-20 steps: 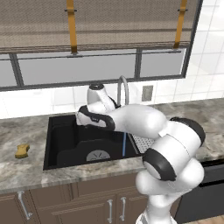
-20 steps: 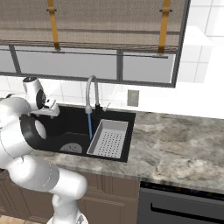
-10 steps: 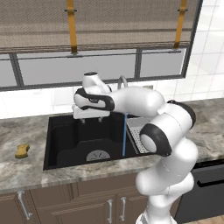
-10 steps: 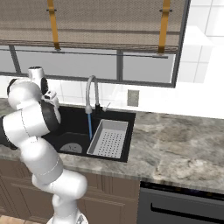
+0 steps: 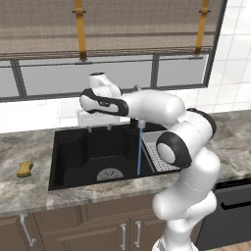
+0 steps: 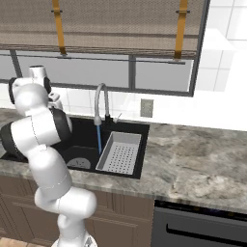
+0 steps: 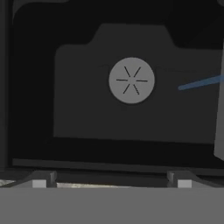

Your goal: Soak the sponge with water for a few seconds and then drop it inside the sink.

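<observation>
Large black rectangular stepped sink [image 5: 73, 152] lay below; robot's two dark fingers [image 5: 89, 129] hovered over it, spread wide, holding nothing.

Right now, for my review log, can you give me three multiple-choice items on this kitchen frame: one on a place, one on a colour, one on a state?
1. Where is the sponge?
A. on the counter left of the sink
B. in the drainer tray
C. in the tool

2. What colour is the water stream?
A. green
B. blue
C. red

3. How is the tool?
A. shut on the sponge
B. shut and empty
C. open and empty

Answers:
1. A, the sponge lies on the stone counter beside the basin.
2. B, a thin blue line falls from the faucet.
3. C, its fingers stand apart over the basin with nothing between them.
</observation>
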Controlling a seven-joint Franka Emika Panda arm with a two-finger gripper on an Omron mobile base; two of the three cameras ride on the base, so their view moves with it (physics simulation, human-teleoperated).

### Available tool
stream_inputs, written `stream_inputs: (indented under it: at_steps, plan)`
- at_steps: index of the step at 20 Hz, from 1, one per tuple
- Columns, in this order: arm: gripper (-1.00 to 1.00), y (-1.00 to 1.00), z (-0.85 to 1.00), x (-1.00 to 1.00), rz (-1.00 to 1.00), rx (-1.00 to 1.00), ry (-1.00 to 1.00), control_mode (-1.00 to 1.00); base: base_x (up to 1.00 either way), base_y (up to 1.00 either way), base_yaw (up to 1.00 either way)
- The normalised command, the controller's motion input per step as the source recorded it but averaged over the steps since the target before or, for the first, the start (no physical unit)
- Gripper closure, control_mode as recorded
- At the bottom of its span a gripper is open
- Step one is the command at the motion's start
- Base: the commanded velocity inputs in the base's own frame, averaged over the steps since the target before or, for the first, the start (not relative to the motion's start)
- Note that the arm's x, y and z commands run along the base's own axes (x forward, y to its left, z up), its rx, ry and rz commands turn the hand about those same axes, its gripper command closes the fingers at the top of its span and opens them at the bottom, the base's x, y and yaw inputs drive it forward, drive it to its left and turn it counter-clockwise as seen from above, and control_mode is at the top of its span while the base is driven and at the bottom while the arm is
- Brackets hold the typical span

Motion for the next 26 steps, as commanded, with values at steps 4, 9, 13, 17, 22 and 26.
stream_inputs:
  at_steps: [4,9,13,17,22,26]
  plan:
    - [-1.0,0.11,0.0,0.0,0.0,0.0,0.0,-1.0,0.0,0.0,0.0]
    - [-1.0,0.15,0.0,0.0,0.0,0.0,0.0,-1.0,0.0,0.0,0.0]
    - [-1.0,0.27,-0.01,0.0,0.0,0.0,0.0,-1.0,0.0,0.0,0.0]
    - [-1.0,0.3,-0.04,0.0,0.0,0.0,0.0,-1.0,0.0,0.0,0.0]
    - [-1.0,0.29,0.0,0.0,0.0,0.02,0.0,-1.0,0.0,0.0,0.0]
    - [-1.0,0.28,0.0,0.0,0.0,0.01,0.02,-1.0,0.0,0.0,0.0]
